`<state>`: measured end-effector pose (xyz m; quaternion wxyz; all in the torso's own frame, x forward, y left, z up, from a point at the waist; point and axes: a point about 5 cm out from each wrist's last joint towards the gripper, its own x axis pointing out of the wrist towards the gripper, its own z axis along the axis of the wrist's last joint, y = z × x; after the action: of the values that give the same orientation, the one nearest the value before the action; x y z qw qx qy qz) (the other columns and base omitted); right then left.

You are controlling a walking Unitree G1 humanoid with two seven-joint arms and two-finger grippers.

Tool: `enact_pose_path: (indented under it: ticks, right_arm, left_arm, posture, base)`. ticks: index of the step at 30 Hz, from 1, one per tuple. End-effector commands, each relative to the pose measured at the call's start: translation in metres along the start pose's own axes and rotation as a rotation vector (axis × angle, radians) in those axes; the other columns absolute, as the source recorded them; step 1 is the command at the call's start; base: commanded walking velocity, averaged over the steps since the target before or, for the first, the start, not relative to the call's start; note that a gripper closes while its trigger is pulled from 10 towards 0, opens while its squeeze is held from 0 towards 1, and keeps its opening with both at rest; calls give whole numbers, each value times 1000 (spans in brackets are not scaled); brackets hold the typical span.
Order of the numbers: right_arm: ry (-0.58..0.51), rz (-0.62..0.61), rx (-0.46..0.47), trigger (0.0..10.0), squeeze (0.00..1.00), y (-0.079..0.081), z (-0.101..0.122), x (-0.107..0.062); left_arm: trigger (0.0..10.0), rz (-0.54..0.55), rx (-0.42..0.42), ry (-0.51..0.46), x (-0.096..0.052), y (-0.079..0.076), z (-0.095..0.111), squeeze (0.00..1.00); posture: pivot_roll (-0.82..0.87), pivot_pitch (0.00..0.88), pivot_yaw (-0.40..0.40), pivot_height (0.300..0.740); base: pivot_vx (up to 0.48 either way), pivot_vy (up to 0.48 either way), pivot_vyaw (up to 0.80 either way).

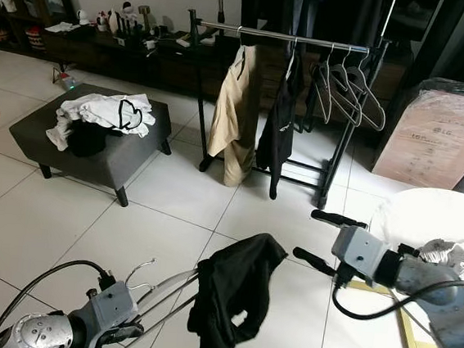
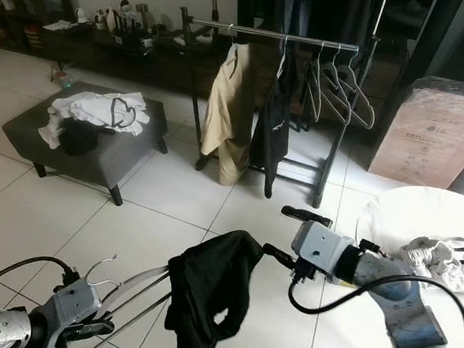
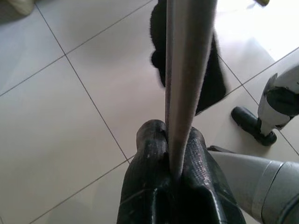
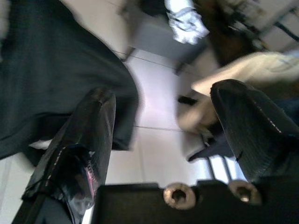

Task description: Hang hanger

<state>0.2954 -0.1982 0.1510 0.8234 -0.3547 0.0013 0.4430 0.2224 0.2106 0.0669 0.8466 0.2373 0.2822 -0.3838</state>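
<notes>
My left gripper [image 1: 129, 327] is low at the front left, shut on a silver wire hanger [image 1: 163, 287]. Its hook [image 1: 142, 266] curls up beside the wrist. A black garment [image 1: 232, 299] is draped over the hanger's far end and hangs down. In the left wrist view the fingers [image 3: 152, 149] pinch the silver hanger bar [image 3: 182, 84]. My right gripper [image 1: 322, 240] is open just right of the garment, its fingertips pointing at the cloth. The clothes rack rail [image 1: 302, 39] stands further ahead and carries a beige garment [image 1: 233, 117], a dark garment [image 1: 278, 125] and empty hangers [image 1: 347, 90].
A grey ottoman [image 1: 127, 156] with white and black clothes piled on it stands at the left. A cardboard box [image 1: 441, 137] sits right of the rack. A white round table [image 1: 425, 213] with a crumpled cloth is close on the right. A dark sideboard [image 1: 104, 46] lines the back wall.
</notes>
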Motion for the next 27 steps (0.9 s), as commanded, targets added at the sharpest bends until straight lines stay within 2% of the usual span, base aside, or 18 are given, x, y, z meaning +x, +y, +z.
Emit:
enact_pose_path:
  ticks: [1, 5, 8, 10, 15, 21, 22, 23, 24, 25, 26, 27]
  right_arm:
    - [-16, 86, -10, 10000, 0, 9, 4, 2]
    - [-14, 198, -37, 10000, 0, 27, 8, 12]
    - [-47, 193, -27, 10000, 0, 30, 13, 18]
    - [-107, 198, -13, 10000, 0, 37, 22, 30]
    - [-176, 213, -13, 10000, 0, 46, 37, 49]
    - [-210, 277, -20, 10000, 0, 56, 46, 58]
    - [-208, 292, -22, 9333, 0, 58, 46, 59]
    - [-198, 297, -34, 9333, 0, 59, 45, 60]
    - [-186, 299, -48, 8314, 0, 60, 43, 61]
    - [-167, 298, -73, 7882, 0, 60, 41, 62]
    - [-154, 296, -90, 7882, 0, 60, 39, 63]
    - [-130, 298, -123, 10000, 0, 61, 36, 64]
  left_arm:
    - [10000, -15, 15, 10, 2, -1, 0, 0]
    - [10000, -37, 26, 15, 4, -5, 1, 0]
    - [10000, -45, 33, 15, 5, -6, 1, 0]
    - [10000, -72, 44, 7, 7, -9, 3, 0]
    - [10000, -117, 73, 3, 11, -15, 9, 0]
    - [10000, -121, 90, 6, 13, -15, 12, 0]
    - [10000, -122, 94, 4, 14, -15, 13, 0]
    - [10000, -122, 98, 3, 15, -15, 14, 0]
    - [10000, -121, 100, 2, 15, -15, 14, 0]
    - [10000, -121, 102, 1, 15, -15, 15, 0]
    - [10000, -121, 103, 1, 15, -15, 16, 0]
    - [10000, -122, 103, 0, 15, -15, 16, 0]
  posture:
    - [-53, 58, 31, 740]
    - [-49, 58, 32, 740]
    - [-46, 59, 33, 740]
    - [-45, 58, 34, 740]
    - [-40, 58, 35, 740]
    - [-37, 68, 32, 740]
    - [-36, 69, 32, 740]
    - [-34, 70, 32, 740]
    - [-34, 70, 32, 740]
    - [-32, 72, 32, 740]
    - [-32, 72, 32, 740]
    - [-35, 79, 32, 740]
  base:
    - [0, 0, 0]
    - [0, 0, 0]
    - [0, 0, 0]
    - [0, 0, 0]
    - [0, 0, 0]
    - [0, 0, 0]
    - [0, 0, 0]
    - [0, 0, 0]
    - [0, 0, 0]
    - [0, 0, 0]
    - [0, 0, 0]
    - [0, 0, 0]
